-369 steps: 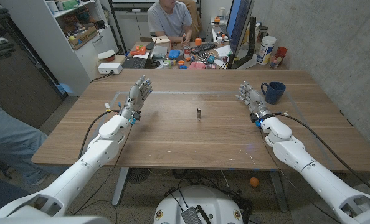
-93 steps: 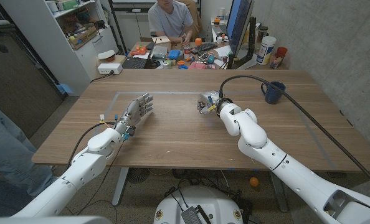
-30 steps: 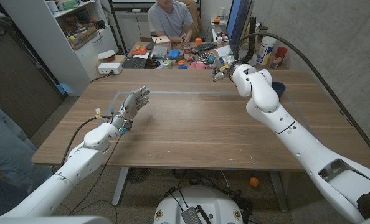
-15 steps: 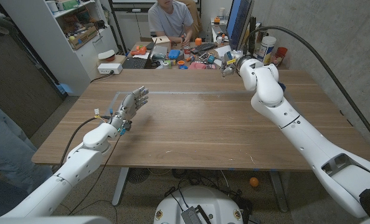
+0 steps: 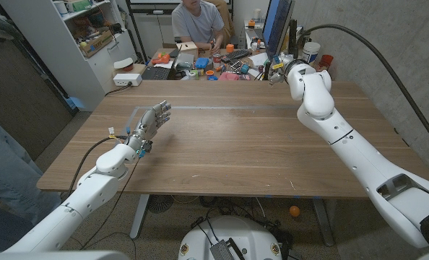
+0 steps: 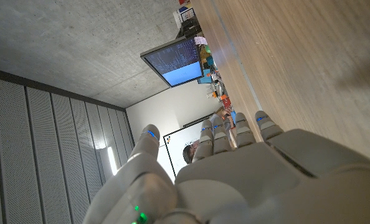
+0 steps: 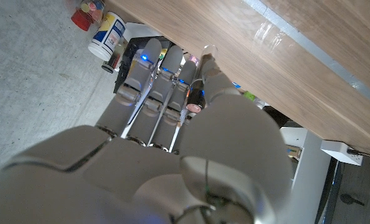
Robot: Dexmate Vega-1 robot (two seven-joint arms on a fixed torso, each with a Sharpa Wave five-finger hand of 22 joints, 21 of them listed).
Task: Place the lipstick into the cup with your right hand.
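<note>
My right hand point(image 5: 279, 70) hovers over the table's far edge, right of centre, with the arm stretched far forward. In the right wrist view the thumb and fingers point(image 7: 154, 81) pinch the lipstick point(image 7: 195, 99), a small dark tube with a reddish end. The blue cup is hidden behind my right forearm point(image 5: 315, 97). Over the left part of the table point(image 5: 229, 144), my left hand point(image 5: 151, 121) holds nothing, its fingers apart and pointing away. Its palm point(image 6: 247, 174) is close to the lens in the left wrist view.
A person point(image 5: 196, 22) sits behind the table at a cluttered desk point(image 5: 214, 68) with a monitor point(image 5: 278, 25). A white canister point(image 5: 310, 52) and a red cup point(image 5: 325, 62) stand beyond the far right corner. Shelves point(image 5: 92, 36) are at the back left.
My right hand has carried the lipstick further right along the table's far edge, and the forearm now covers the cup. The left hand has stayed put.
</note>
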